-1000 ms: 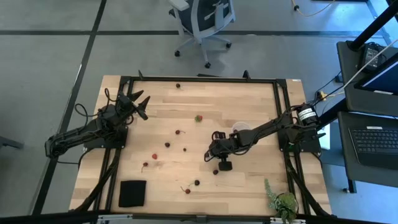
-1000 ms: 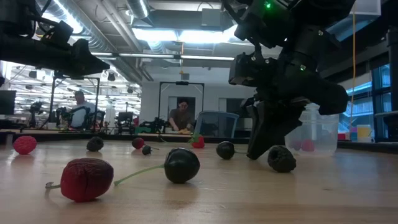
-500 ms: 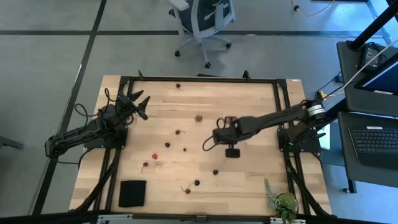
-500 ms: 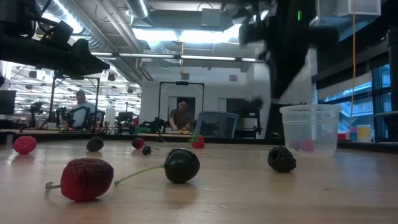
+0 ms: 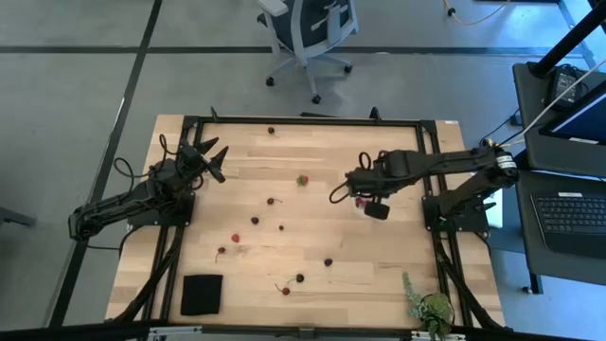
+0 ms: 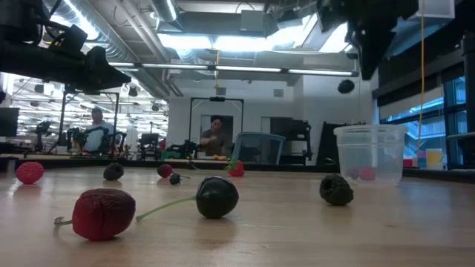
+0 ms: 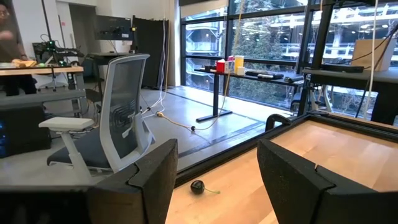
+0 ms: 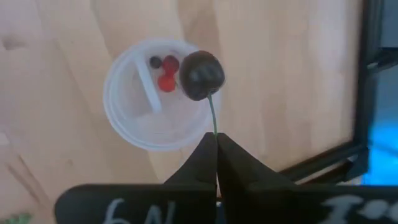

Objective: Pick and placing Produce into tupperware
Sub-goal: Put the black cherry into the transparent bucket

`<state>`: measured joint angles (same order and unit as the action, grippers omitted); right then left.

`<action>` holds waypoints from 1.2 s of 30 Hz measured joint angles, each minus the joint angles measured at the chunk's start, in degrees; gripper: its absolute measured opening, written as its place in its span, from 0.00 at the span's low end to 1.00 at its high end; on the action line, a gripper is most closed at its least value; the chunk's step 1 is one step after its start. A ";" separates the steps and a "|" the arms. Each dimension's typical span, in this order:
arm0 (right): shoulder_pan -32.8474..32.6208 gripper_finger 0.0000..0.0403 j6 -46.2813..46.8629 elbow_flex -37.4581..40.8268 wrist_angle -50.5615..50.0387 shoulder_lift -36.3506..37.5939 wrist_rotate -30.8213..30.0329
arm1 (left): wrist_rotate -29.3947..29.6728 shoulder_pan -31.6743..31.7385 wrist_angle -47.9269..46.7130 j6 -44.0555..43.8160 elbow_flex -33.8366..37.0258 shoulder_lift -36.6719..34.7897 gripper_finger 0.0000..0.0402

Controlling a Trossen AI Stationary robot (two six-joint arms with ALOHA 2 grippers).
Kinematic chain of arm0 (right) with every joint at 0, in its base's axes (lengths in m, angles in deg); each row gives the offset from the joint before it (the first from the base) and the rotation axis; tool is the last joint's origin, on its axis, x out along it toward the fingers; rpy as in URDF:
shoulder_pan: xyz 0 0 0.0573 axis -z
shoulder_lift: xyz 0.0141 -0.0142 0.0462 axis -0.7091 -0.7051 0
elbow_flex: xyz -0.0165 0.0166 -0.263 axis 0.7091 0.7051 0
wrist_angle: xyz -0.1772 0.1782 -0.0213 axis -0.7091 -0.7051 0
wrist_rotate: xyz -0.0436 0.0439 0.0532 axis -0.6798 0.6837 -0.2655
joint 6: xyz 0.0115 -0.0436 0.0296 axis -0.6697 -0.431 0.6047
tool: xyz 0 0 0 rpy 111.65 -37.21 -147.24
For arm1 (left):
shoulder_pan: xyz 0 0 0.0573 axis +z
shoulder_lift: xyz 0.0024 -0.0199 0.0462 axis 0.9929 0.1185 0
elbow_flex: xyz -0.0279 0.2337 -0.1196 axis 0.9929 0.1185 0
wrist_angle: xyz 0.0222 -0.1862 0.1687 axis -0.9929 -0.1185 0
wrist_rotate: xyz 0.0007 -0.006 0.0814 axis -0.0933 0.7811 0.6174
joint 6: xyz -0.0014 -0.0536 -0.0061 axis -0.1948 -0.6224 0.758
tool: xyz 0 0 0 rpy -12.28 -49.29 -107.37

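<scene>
My light wood table (image 5: 379,256) is carrying scattered produce (image 5: 328,261): small dark and red fruits are lying across its middle, one near the far edge. The tupperware (image 6: 370,153) is standing upright toward my right side, a flat black pad (image 5: 201,295) is lying at the near left corner, and a leafy plant (image 5: 431,308) is sitting at the near right.

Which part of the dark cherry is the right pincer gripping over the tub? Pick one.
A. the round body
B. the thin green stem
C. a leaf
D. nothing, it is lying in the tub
B: in the right wrist view the right pincer is shut on the thin green stem, and the dark cherry dangles from it above the tub, which already holds a few small fruits.
</scene>
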<state>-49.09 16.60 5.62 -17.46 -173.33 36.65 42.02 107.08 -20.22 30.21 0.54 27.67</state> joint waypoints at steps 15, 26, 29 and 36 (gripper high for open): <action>4.30 0.01 -5.90 20.75 21.51 -0.07 6.30 | 0.00 -0.01 0.00 0.00 0.01 -0.01 0.53; 7.23 0.01 -7.32 25.41 27.12 -0.07 9.19 | 0.00 -0.01 0.00 0.00 -0.01 -0.01 0.53; 7.30 0.01 -7.31 25.41 27.51 -0.07 9.19 | 0.00 -0.01 0.02 0.00 -0.01 -0.01 0.53; 7.30 0.06 -7.24 25.41 28.17 -0.07 9.19 | 0.00 -0.01 0.01 0.00 0.01 -0.01 0.53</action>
<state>-41.79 9.36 31.03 10.72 -173.40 45.84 42.02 107.07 -20.22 30.21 0.55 27.66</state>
